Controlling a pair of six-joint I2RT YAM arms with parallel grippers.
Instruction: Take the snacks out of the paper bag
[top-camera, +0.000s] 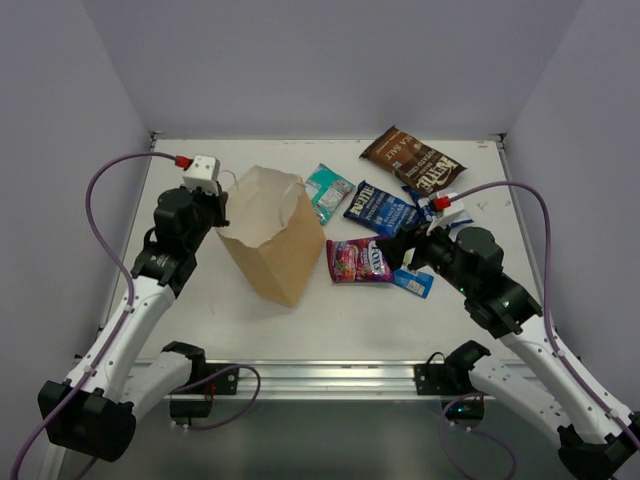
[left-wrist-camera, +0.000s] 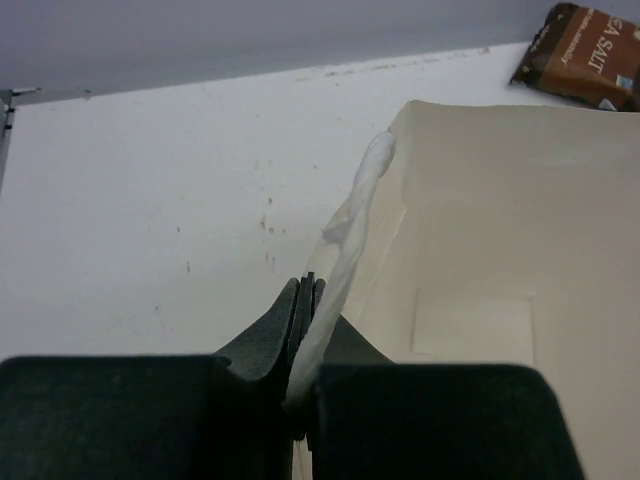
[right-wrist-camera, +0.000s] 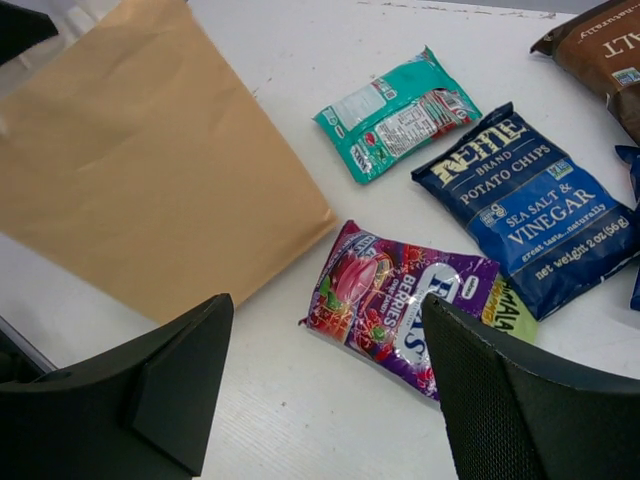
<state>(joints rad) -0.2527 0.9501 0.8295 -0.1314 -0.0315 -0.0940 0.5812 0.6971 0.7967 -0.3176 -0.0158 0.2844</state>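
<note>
The tan paper bag (top-camera: 270, 238) stands tilted left of the table's middle, its pale inside (left-wrist-camera: 500, 250) showing no packet. My left gripper (top-camera: 222, 205) (left-wrist-camera: 308, 285) is shut on the bag's white string handle (left-wrist-camera: 352, 225) at the rim. The snacks lie on the table to the right: brown chip bag (top-camera: 413, 160) (right-wrist-camera: 600, 45), teal-white packet (top-camera: 328, 192) (right-wrist-camera: 398, 115), dark blue chip bag (top-camera: 381, 208) (right-wrist-camera: 530, 215), pink-purple candy pack (top-camera: 358, 260) (right-wrist-camera: 400, 305), small blue bar (top-camera: 413, 282). My right gripper (top-camera: 402, 250) (right-wrist-camera: 328, 310) hangs open above the candy pack's near edge, holding nothing.
The white table (top-camera: 200, 320) is closed in by pale walls at the back and sides. The bag's brown outer side (right-wrist-camera: 150, 170) stands just left of the candy pack. Another blue packet edge (right-wrist-camera: 632, 170) shows at the far right of the right wrist view.
</note>
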